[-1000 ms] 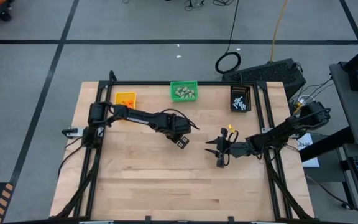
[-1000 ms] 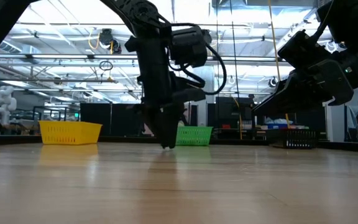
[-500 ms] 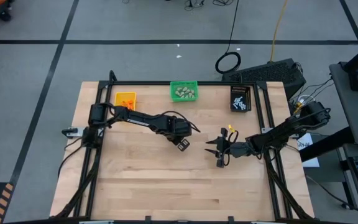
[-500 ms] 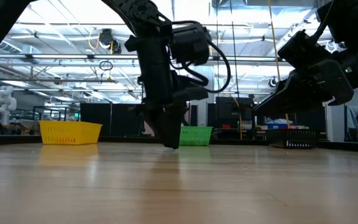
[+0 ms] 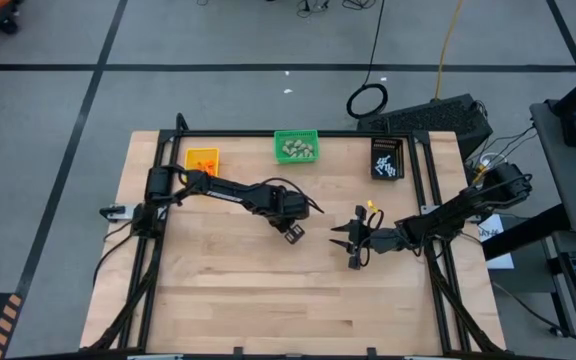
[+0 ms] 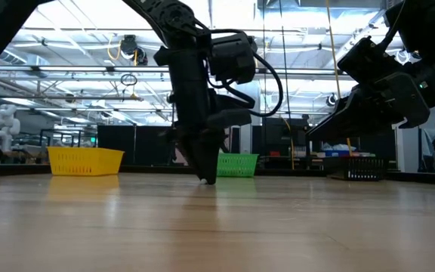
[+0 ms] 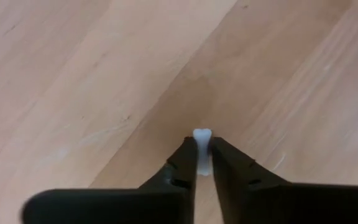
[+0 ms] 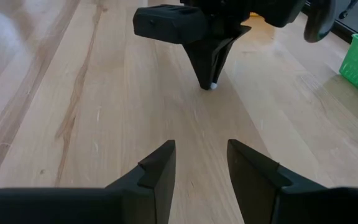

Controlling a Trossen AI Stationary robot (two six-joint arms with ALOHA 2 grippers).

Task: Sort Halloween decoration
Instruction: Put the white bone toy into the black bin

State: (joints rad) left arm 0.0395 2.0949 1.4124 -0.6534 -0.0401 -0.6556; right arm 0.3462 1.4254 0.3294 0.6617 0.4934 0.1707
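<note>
Three small bins stand along the far edge of the wooden table [image 5: 268, 290]. The yellow bin [image 5: 202, 158] holds bright orange bits [image 5: 204, 160]. The green bin [image 5: 296, 146] holds beige-grey lumps [image 5: 296, 150]. The black bin [image 5: 387, 158] holds thin white sticks [image 5: 388, 164].

A black frame rail runs along the table's sides and far edge. The middle and the near half of the table are bare wood, giving open room on all sides of both grippers. The bins are well apart from either gripper.

The left gripper [image 7: 202, 163] points down at mid-table, tips at the wood surface. Its fingers [image 7: 185, 163] are closed on a white bone-shaped stick [image 7: 202, 149], which is upright between them with its knobbed end showing past the tips. In the right wrist view the white end shows at the tip of the left gripper, at the board.

The right gripper [image 8: 201, 163] hovers above the table to the right of the left one, aimed toward it, fingers parted and holding nothing. The stick is well apart from it.
</note>
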